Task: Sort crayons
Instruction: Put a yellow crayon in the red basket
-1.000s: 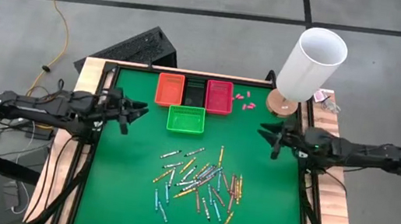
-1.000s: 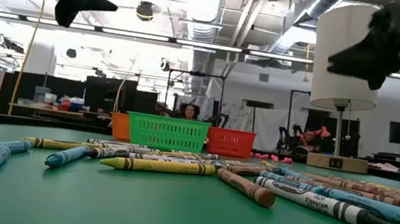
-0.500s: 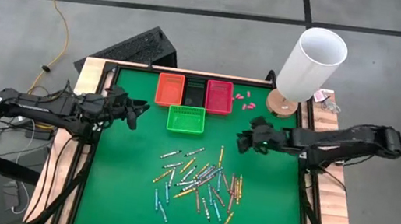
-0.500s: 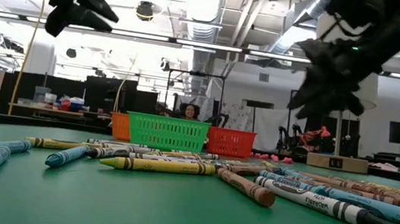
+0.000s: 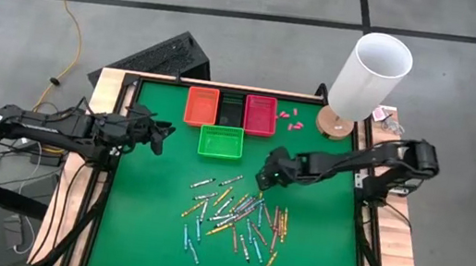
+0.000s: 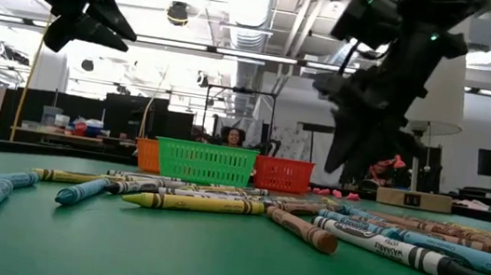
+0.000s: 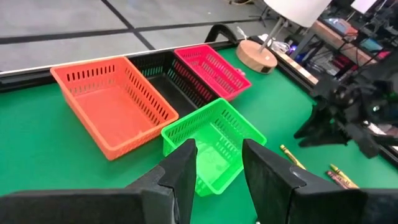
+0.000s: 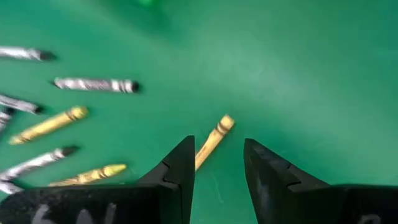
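The crayons (image 5: 238, 215) lie scattered in a loose heap on the green table (image 5: 143, 213), in its middle part and toward the near edge, below the baskets. They are thin sticks in yellow-orange, blue, grey-white and brown-red colours, and they point in many directions. One yellow crayon (image 8: 213, 140) lies a little apart at the upper edge of the heap.

The right hand (image 5: 266, 175) hangs low over this edge of the heap. In the right wrist view its two fingers (image 8: 179, 167) stand apart with the yellow crayon showing between them, and the hand is released; it grasps nothing. The low view shows it above the table surface, not touching the crayons.

Behind the heap stands a green basket (image 5: 221, 142). Just behind it there is a row of three baskets: an orange basket (image 5: 201, 106), a black basket (image 5: 232, 110) and a red basket (image 5: 260, 115).

The left hand (image 5: 161, 135) waits over the left side of the table, near the green basket and well apart from the crayons. Its fingers are apart and hold nothing.

At the far right corner stands a white lamp (image 5: 368, 75) on a round wooden base.
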